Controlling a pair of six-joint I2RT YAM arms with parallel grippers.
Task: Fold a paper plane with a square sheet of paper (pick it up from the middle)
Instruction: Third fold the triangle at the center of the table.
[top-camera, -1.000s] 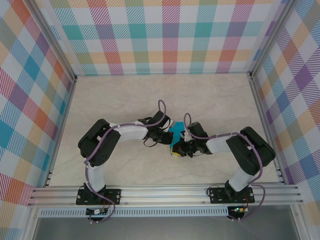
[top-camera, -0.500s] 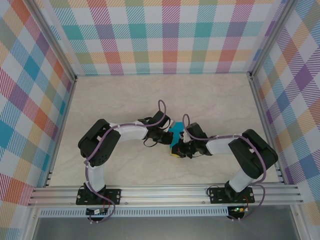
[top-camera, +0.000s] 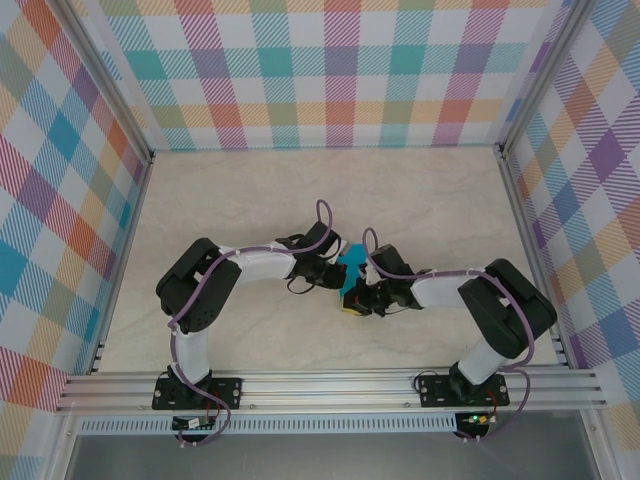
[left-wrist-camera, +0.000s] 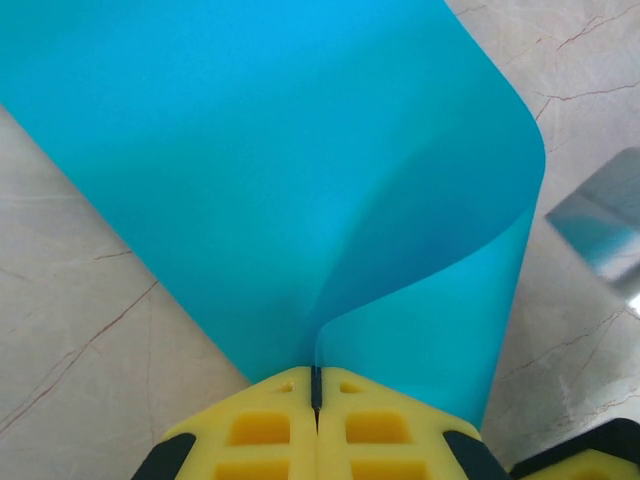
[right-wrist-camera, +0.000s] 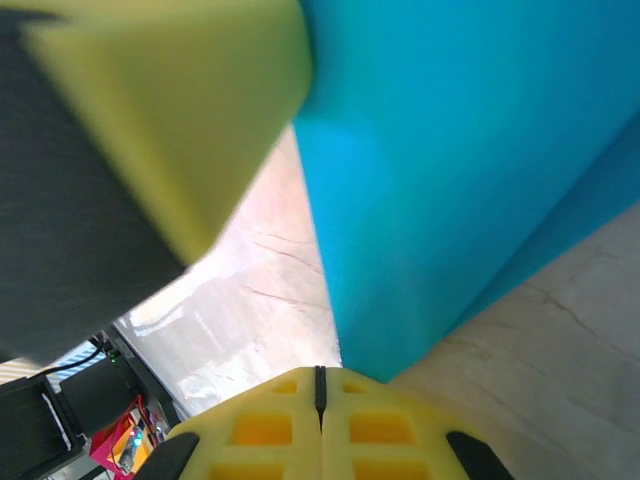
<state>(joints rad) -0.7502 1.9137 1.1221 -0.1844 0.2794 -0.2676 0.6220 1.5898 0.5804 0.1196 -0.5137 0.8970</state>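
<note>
You see the square sheet of paper (top-camera: 352, 262) near the middle of the table (top-camera: 230, 200), between the two arms, which meet there from the left and from the right of the overhead view. The sheet is not flat: it stands up from the surface and bends.

In the left wrist view, the left gripper (left-wrist-camera: 316, 385) is at the bottom centre. Its two yellow fingers (left-wrist-camera: 260, 430) are pressed together with no gap, and the paper (left-wrist-camera: 250, 180) is pinched in the seam between them. From there the sheet rises, fills the upper part of the frame and curls over at the right side. In the lower right corner you see a yellow piece of the other gripper, just beside the paper's lower corner.

In the right wrist view, the right gripper (right-wrist-camera: 320, 380) is also fully closed, but the paper (right-wrist-camera: 470, 150) comes down just right of its seam, behind the right finger, so it does not hold the sheet. A blurred yellow finger of the left gripper (right-wrist-camera: 180, 110) fills the upper left, touching the paper's edge.
</note>
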